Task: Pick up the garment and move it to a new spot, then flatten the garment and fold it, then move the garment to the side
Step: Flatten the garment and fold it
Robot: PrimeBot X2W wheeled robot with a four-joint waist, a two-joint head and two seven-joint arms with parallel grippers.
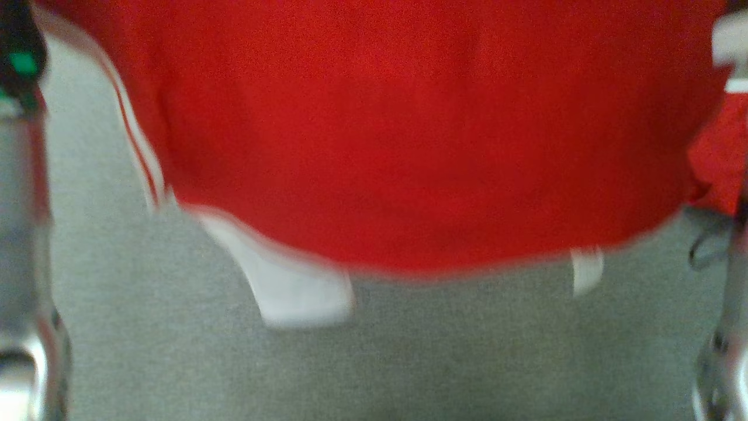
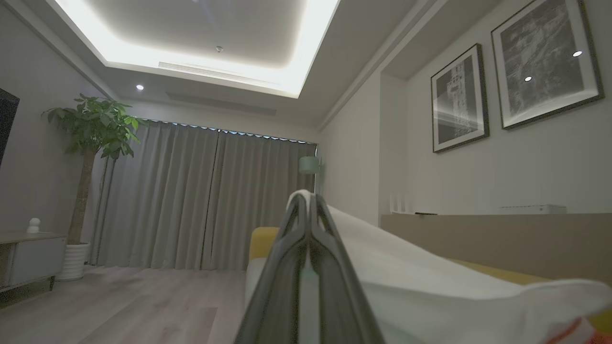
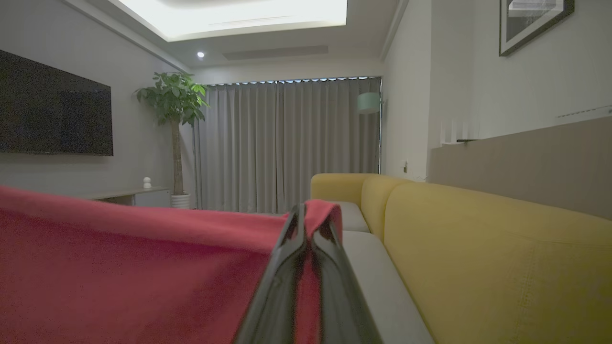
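Hung spread above the grey seat [image 1: 350, 362]: red garment [image 1: 409, 146]. Clamped shut on its white edge: left gripper [image 2: 310, 203]. Clamped shut on a red corner: right gripper [image 3: 308, 212]. Beware thin pinches slipping under pull; likely to drop one side, bunching cloth.

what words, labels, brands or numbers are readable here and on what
No text can be read anywhere.
The red garment: plain cloth with white trim, no print seen.
The white tab at its hem: too blurred to read.
The framed pictures on the wall: grey patterns, no legible writing.
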